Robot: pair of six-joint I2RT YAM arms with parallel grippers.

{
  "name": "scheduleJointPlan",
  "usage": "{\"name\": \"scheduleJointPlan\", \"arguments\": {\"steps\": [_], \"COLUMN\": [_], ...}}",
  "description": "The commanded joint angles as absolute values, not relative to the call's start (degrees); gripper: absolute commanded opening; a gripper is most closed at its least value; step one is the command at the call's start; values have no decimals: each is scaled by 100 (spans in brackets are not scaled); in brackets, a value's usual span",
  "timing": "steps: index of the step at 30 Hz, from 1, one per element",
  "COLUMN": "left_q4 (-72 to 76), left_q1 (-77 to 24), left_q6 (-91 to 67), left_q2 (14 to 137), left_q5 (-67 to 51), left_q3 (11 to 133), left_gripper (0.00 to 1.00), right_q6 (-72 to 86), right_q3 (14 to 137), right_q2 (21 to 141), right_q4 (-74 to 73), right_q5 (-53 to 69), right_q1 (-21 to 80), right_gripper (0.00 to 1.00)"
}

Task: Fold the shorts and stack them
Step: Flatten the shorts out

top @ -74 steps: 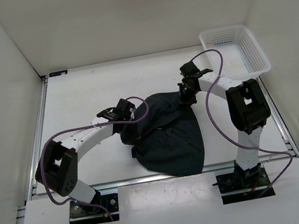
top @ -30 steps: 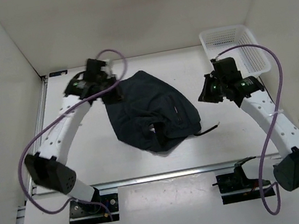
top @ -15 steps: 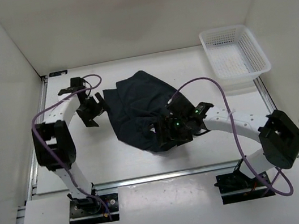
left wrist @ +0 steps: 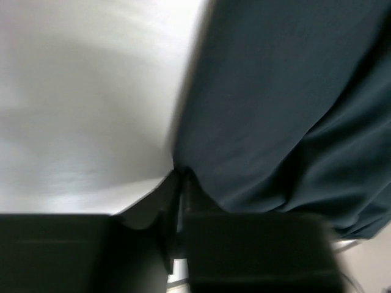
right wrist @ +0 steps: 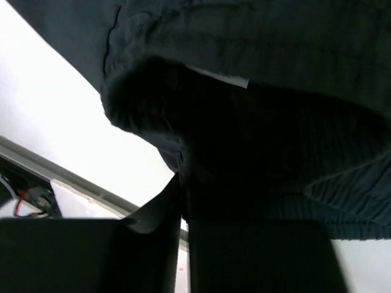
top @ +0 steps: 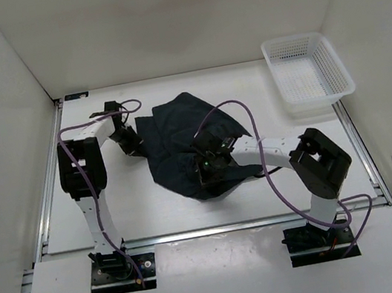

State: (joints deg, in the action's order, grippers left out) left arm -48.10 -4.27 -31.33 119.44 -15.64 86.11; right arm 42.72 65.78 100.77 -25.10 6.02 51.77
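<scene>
Top external: we see the left gripper [top: 129, 140] has reached the left edge of the shorts [top: 176, 138] and the right gripper [top: 207, 166] has shifted left. Both narrowly pinch fabric. The shorts lie at the centre of the table [top: 115, 205], long axis far-to-near.

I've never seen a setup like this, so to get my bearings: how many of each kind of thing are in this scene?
Robot arms: 2
Dark shorts: 1
White basket: 1
Total: 4
</scene>
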Motion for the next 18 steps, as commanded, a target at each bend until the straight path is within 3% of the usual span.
{"name": "scheduleJointPlan", "arguments": {"steps": [1,6,13,16,18], "left_q4": [-4711,-4868,-5553,-5607,-5607], "left_q1": [-510,-221,210,342,343], "left_q6": [-3120,-3067,-3357,-3419,-3419], "left_q2": [12005,11813,11251,10698,10207], "left_q5": [-1950,-2241,-2618,-2619,-2497], "left_q3": [8886,9770,11791,12006,11875], "left_gripper": [10,10,10,10,10], "right_q6": [4044,2929,1750,1512,1407], "right_q3": [7013,8154,11088,11259,10716], "right_q2": [10099,9783,9483,9142,8694], "right_q4": [-2505,-3479,-4148,-4148,-4053], "right_q5": [589,80,-247,-36,-35], "right_q1": [5221,4519,2841,2593,2540], "right_gripper": [0,0,0,0,0]}}
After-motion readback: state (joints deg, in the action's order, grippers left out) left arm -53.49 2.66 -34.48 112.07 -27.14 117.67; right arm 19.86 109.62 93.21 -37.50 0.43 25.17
